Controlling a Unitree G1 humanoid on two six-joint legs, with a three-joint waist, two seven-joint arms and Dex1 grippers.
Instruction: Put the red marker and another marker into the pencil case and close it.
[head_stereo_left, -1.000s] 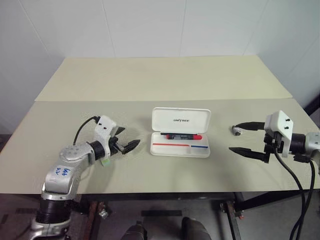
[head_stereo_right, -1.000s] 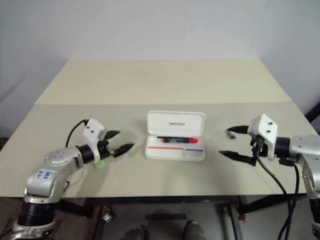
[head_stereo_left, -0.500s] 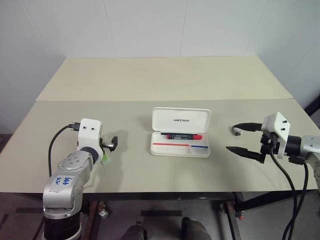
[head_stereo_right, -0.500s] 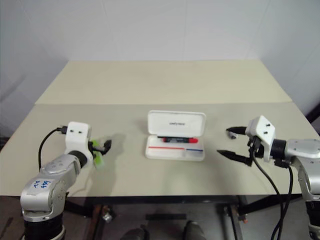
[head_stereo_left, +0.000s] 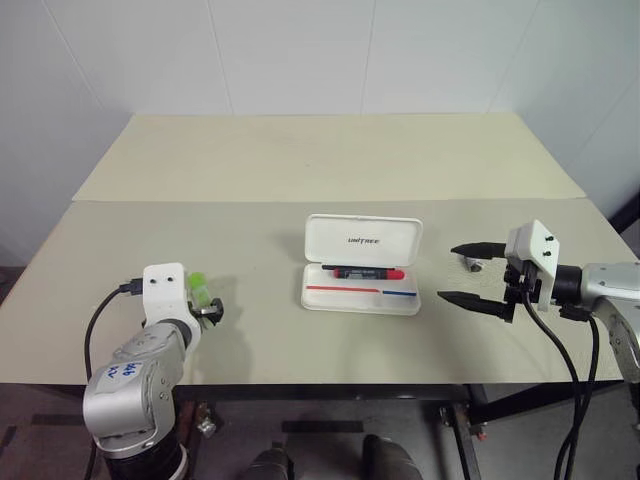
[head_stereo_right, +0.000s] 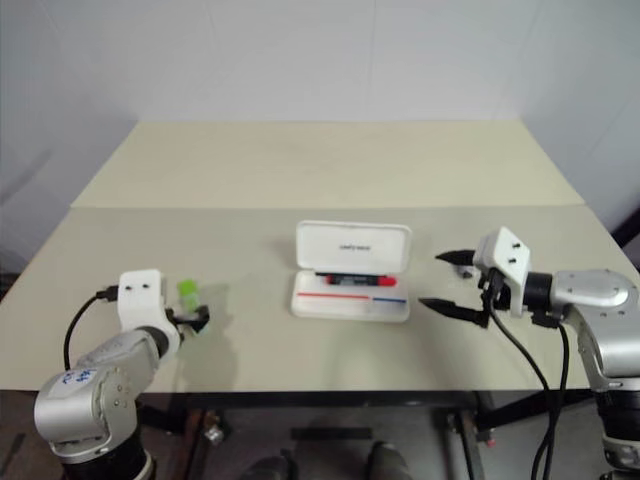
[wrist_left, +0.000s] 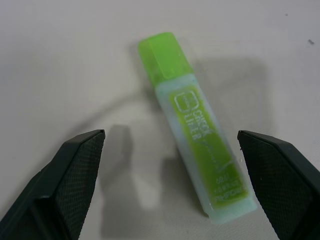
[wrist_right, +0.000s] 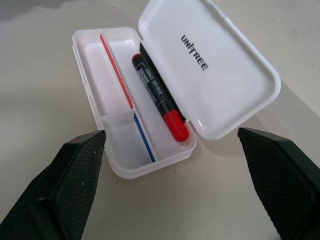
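The white pencil case (head_stereo_left: 362, 243) lies open in the middle of the table, lid tipped back. The red marker (head_stereo_left: 365, 271) rests in its tray along the hinge side, and the right wrist view shows it there too (wrist_right: 160, 97). The other marker, a chunky light-green highlighter (head_stereo_left: 199, 290), lies flat on the table at the left. My left gripper (head_stereo_left: 210, 312) hovers open just short of it, and the highlighter (wrist_left: 197, 145) lies between the spread fingers without touching them. My right gripper (head_stereo_left: 447, 272) is open and empty, just right of the case and pointing at it.
A small grey metal bit (head_stereo_left: 472, 264) lies on the table under the right gripper's upper finger. The table's front edge (head_stereo_left: 330, 383) runs close below both arms. A second table (head_stereo_left: 330, 150) adjoins behind the case.
My left arm pulled back and to the left, and its gripper tipped down over the highlighter, which now shows beyond the wrist. The right gripper shifted slightly left towards the case. Both stayed open.
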